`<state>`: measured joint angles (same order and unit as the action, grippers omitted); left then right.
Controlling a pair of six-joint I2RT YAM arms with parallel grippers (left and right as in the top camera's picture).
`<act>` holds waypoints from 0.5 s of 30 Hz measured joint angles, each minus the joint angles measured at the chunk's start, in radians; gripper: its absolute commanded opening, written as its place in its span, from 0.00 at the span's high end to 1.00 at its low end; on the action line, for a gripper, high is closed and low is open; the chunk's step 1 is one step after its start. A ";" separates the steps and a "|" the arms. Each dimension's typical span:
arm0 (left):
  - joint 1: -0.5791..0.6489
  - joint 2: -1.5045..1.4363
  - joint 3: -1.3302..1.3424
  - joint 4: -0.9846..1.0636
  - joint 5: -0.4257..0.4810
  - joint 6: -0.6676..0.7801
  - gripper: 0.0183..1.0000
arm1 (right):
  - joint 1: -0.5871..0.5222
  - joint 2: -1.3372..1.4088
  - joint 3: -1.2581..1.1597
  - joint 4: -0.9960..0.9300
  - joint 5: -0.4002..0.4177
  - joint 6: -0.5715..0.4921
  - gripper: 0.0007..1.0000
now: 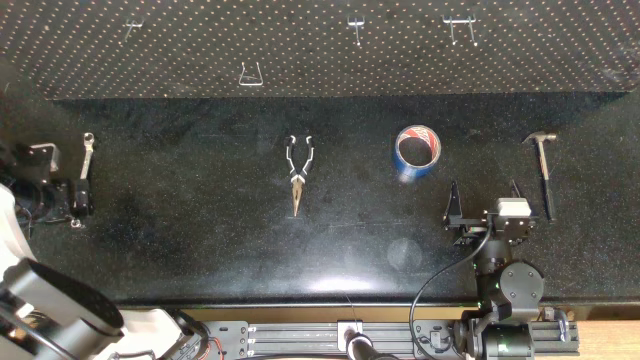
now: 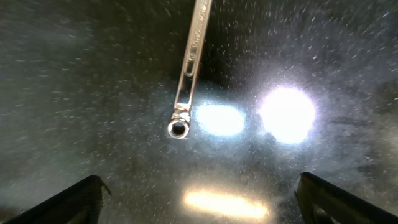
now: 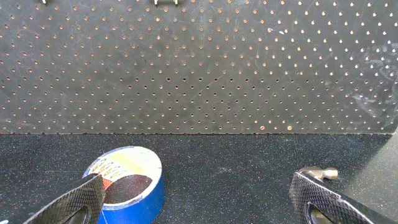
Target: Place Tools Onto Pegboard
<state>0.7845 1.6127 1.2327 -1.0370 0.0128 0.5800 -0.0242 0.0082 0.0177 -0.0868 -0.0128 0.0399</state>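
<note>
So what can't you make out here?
Wrench: one end cut off by the left wrist view's edge.
Hammer: handle hidden behind a finger of the right end effector.
Tape roll: near side hidden by the other finger.
Pegboard hooks: shapes too small, top view.

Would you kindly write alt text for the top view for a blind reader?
Four tools lie on a black table below a pegboard: wrench, pliers, tape, hammer. The open right pincer sits near the tape and hammer.
</note>
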 measured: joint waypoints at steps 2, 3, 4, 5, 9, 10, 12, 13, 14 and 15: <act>0.000 0.044 0.000 0.005 0.000 0.023 0.01 | 0.000 0.000 0.000 0.000 0.000 0.000 0.02; 0.000 0.064 0.000 0.015 0.004 0.031 0.01 | 0.000 0.000 0.000 0.000 0.000 0.000 0.03; 0.000 0.087 0.000 0.029 0.005 0.037 0.01 | 0.000 0.000 0.000 0.000 0.000 0.000 0.02; 0.000 0.098 0.000 0.036 0.008 0.041 0.01 | 0.000 0.000 0.000 0.000 0.000 0.000 0.03; -0.005 0.169 0.000 0.115 0.011 0.052 0.01 | 0.000 0.000 0.000 0.000 0.000 0.000 0.03; -0.009 0.180 0.000 0.119 0.011 0.064 0.01 | 0.000 0.000 0.000 0.000 0.000 0.000 0.02; -0.023 0.217 0.000 0.138 0.004 0.086 0.00 | 0.000 0.000 0.000 0.000 0.000 0.000 0.02; -0.030 0.235 0.003 0.148 -0.001 0.091 0.01 | 0.000 0.000 0.000 0.000 0.000 0.000 0.03; -0.035 0.254 0.015 0.156 -0.005 0.097 0.01 | 0.000 0.000 0.000 0.000 0.000 0.000 0.02; -0.035 0.263 0.026 0.156 -0.008 0.100 0.00 | 0.000 0.000 0.000 0.000 0.000 0.000 0.03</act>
<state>0.7490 1.8759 1.2587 -0.8814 0.0044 0.6796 -0.0242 0.0082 0.0177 -0.0864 -0.0124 0.0399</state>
